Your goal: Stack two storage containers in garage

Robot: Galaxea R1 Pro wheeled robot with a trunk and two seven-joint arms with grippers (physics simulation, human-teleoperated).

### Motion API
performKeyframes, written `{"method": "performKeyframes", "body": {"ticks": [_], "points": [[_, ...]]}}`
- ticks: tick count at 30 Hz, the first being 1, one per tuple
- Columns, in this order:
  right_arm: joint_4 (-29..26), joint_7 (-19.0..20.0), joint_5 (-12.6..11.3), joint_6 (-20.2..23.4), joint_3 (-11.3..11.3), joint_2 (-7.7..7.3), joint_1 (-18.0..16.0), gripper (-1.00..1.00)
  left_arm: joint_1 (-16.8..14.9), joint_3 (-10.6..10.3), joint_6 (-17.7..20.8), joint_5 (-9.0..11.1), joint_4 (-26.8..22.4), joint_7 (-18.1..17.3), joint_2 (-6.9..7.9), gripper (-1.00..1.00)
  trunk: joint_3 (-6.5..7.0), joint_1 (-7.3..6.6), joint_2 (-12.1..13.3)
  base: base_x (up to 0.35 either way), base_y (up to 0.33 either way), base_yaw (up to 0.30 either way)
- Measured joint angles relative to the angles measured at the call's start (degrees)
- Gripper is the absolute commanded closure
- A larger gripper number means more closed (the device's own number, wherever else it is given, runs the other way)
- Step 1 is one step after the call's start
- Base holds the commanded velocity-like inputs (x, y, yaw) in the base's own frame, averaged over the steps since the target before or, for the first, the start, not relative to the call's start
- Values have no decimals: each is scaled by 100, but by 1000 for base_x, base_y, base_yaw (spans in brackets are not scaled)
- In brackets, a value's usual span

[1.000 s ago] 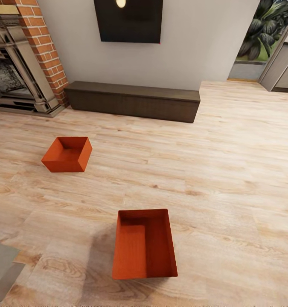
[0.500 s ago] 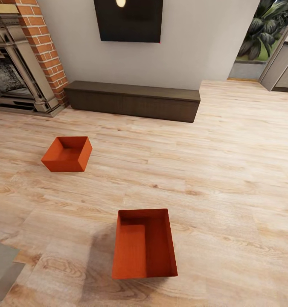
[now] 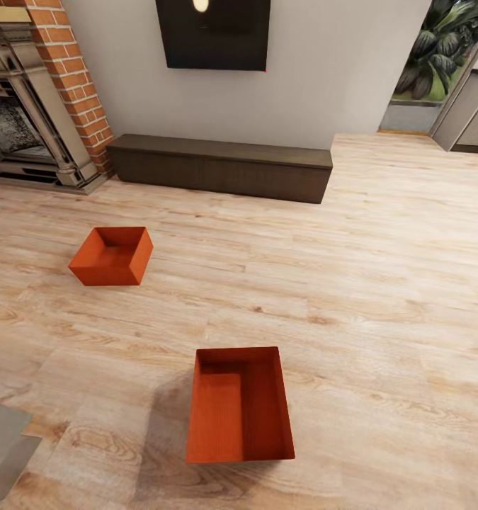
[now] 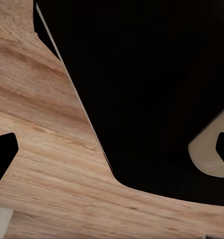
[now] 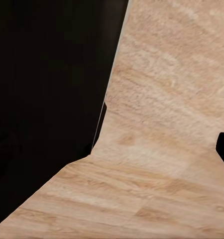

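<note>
Two orange-red storage containers sit open side up on the light wood plank floor (image 3: 380, 283) of the living room. The nearer container (image 3: 240, 405) lies close in front of the robot, its long side running away from the camera. The farther container (image 3: 112, 256) rests well apart from it, off to the left and turned at an angle, near the red brick fireplace (image 3: 44, 99). A long dark low cabinet (image 3: 221, 168) stands against the grey wall under a black wall TV (image 3: 214, 34). In the left wrist view a dark fingertip (image 4: 3, 154) shows at each edge over the planks, so the left claw looks spread apart; the right claw's state cannot be told
</note>
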Motion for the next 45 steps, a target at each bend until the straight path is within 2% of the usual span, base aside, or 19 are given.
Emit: {"method": "performKeyframes", "body": {"ticks": [6, 7, 9, 13, 16, 18, 22, 24, 25, 26, 27, 29, 30, 31, 35, 38, 40, 44, 45], "points": [[-30, 29, 29, 11, 16, -39, -1, -100, 0, 12, -5, -16, -32, 1, 8, -100, 0, 0, 0, 0, 0, 0], [-717, 34, -5, 322, -8, -51, 24, -100, -3, 3, 5, -70, -444, 7, 243, -100, 1, 0, 0, 0, 0, 0], [-1785, 3, -31, 1008, -30, -34, 26, -100, -3, 3, 64, -65, -1154, 19, 437, -100, 1, 0, 0, 0, 0, 0], [-2782, -3, -111, 1476, -57, -3, 37, -100, -5, 10, 190, -56, -1923, 42, 515, -100, 1, 0, 0, 0, 0, 0], [-3099, -1, -155, 1589, -70, 18, 5, -100, -17, 13, 380, -72, -2427, 55, 525, -100, 1, 0, 0, 0, 0, 0], [-3218, -6, -190, 1630, -75, 37, -219, -100, -44, 13, 674, -85, -2870, 60, 545, -100, 2, 0, 0, 0, 0, 0], [-3252, -60, -347, 1661, -109, 136, -704, -100, -252, 14, 1073, -85, -3226, 69, 573, -100, 1, 0, 0, 0, 0, 0], [-3124, -168, -498, 1690, -145, 218, -1235, -100, -656, 17, 1463, -80, -3335, 174, 577, -100, 2, 0, 1, 0, 0, 0], [-2905, -228, -558, 1721, -149, 315, -1662, -100, -976, 21, 1771, -65, -3374, 319, 549, -100, 3, 1, 1, 0, 0, 0], [-2586, -254, -582, 1731, -158, 440, -2301, -100, -1478, 15, 2041, -53, -3384, 457, 469, -100, 2, 0, 1, 0, 0, 0], [-2389, -265, -593, 1722, -160, 518, -2552, -100, -1783, 14, 2173, -49, -3372, 519, 399, -100, 3, 0, 1, 0, 0, 0], [-2076, -280, -652, 1684, -179, 646, -2994, -100, -2074, 12, 2325, -53, -3341, 582, 298, -100, 2, 0, 0, 0, 0, 0], [-1856, -282, -854, 1627, -254, 730, -3327, -100, -2482, 4, 2435, -48, -3146, 627, 171, -100, 1, 0, 1, 0, 0, 0], [-1826, -282, -898, 1609, -269, 741, -3382, -100, -2695, 4, 2441, -56, -3100, 633, 154, -100, 2, 0, 1, 0, 0, 0], [-1764, -283, -1060, 1373, -297, 791, -3491, -100, -3083, 6, 2357, -65, -2823, 644, 76, -100, 1, 0, 0, 0, 0, 0], [-1751, -284, -1100, 1178, -304, 849, -3512, -100, -3184, 3, 2124, -90, -2745, 651, 1, -100, 1, 0, 0, 0, 0, 0], [-1740, -251, -1089, 1076, -281, 875, -3522, -100, -3229, -34, 1779, -153, -2621, 659, -113, -100, 1, 0, 0, 0, 0, 0], [-1727, -186, -1075, 1001, -269, 844, -3526, -100, -3249, -87, 1582, -774, -2374, 662, -289, -100, 1, 0, 0, 0, 0, 0], [-1706, -175, -1066, 998, -267, 845, -3525, -100, -3250, -92, 1566, -1009, -2343, 663, -317, -100, 1, 0, 0, 0, 0, 0]]}}
